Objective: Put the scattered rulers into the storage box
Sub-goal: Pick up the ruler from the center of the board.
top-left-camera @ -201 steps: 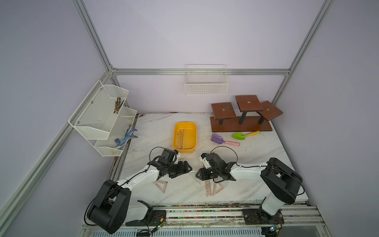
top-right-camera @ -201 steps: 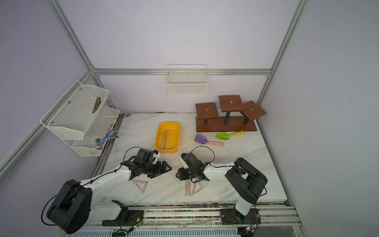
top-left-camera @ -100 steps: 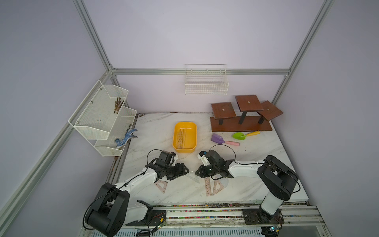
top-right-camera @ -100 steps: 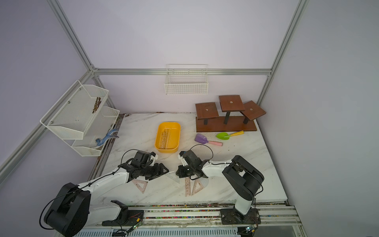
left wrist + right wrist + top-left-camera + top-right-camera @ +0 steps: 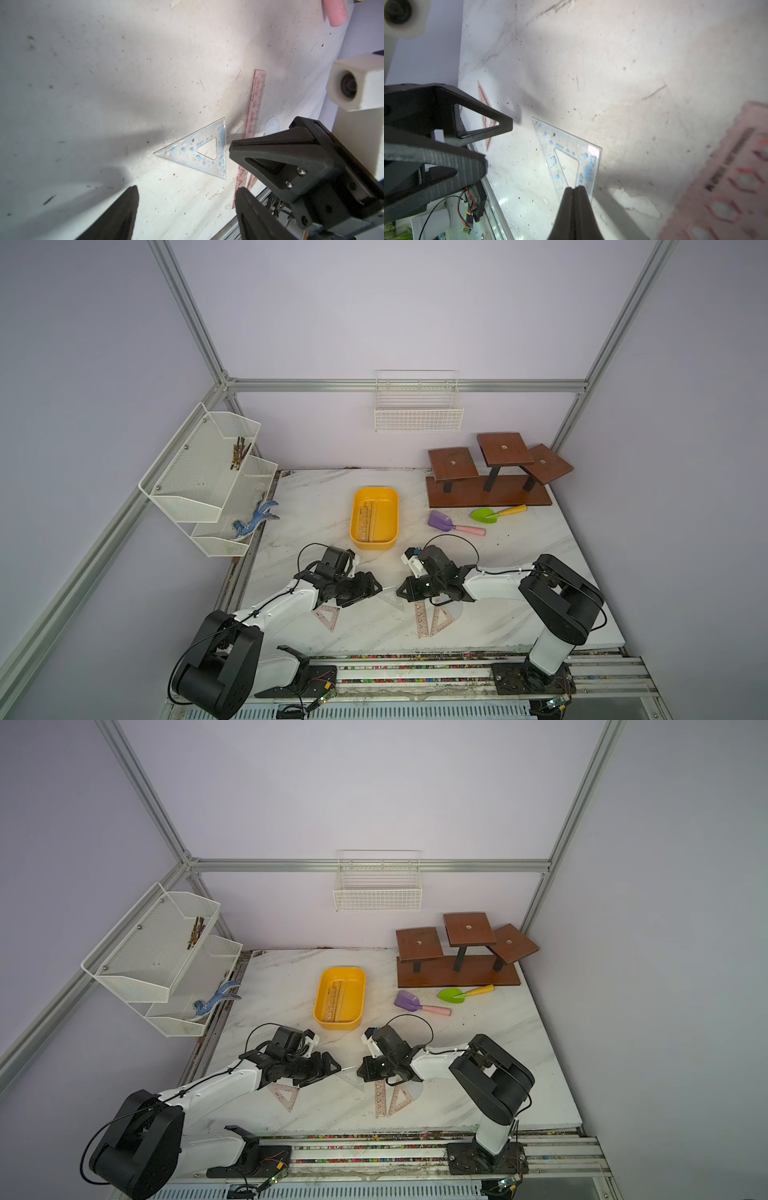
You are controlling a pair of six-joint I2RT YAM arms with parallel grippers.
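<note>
The right end effector (image 5: pixel 573 193) is clenched shut with nothing between its jaws, its tips just off the clear set square (image 5: pixel 548 143) near one short side. Facing it and just apart, the left end effector (image 5: pixel 186 199) hangs released and empty, jaws spread wide and aimed at the pointed corner of the same piece, not touching it as far as I can see. That set square lies on the worktop (image 5: pixel 519 572) in the gap between the two arms, well apart from the yellow storage box (image 5: pixel 355 510), which sits further back with at least one long ruler (image 5: pixel 368 516) inside. A pink straight ruler (image 5: pixel 420 616) and a pink set square (image 5: pixel 441 616) lie just beside the right arm; another pink set square (image 5: pixel 326 618) lies by the left arm. My worry is that the slick plastic skids, so the left jaws close on air or shove it into the pink ruler. The two end effectors are also close enough to knock together. The worktop is white marble-patterned, scuffed and speckled with grime. Behind are two toy shovels (image 5: pixel 441 521), a wooden stepped stand (image 5: pixel 490 493), a wire basket (image 5: pixel 417 416) on the pale lilac wall and a mesh shelf (image 5: pixel 199 472).
</note>
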